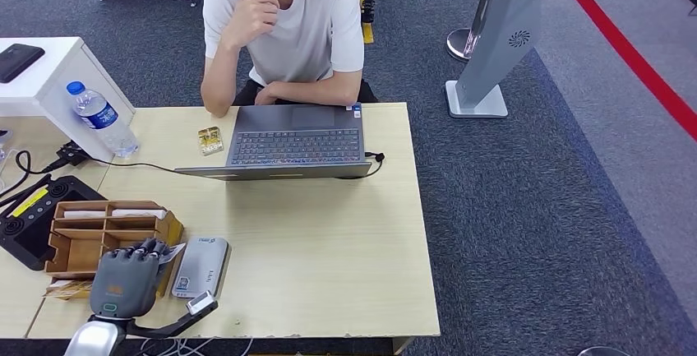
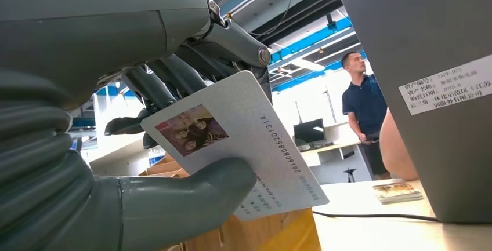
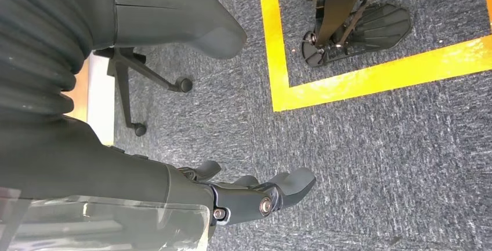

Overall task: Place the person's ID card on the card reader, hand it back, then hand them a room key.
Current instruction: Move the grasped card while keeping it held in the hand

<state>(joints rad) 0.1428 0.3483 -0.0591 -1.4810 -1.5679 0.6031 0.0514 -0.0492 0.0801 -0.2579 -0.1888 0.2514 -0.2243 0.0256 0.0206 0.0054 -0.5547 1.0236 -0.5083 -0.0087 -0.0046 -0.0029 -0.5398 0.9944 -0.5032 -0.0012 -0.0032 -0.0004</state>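
Left hand [image 1: 125, 280] hovers at the wooden organizer [image 1: 82, 237], thumb and fingers [image 2: 168, 77] pinching the ID card [image 2: 232, 146]. The card reader [image 1: 200, 265] lies flat just to the hand's right, long axis running away toward the person [image 1: 283, 31]; a short sideways carry looks enough. Right hand [image 3: 255, 196] hangs over carpet, fingers loosely spread, holding nothing.

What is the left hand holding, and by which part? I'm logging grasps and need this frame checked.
The left hand holds a card printed with a photo and a number, pinched near one edge between the thumb on its printed face and the fingers behind. The right hand holds nothing.
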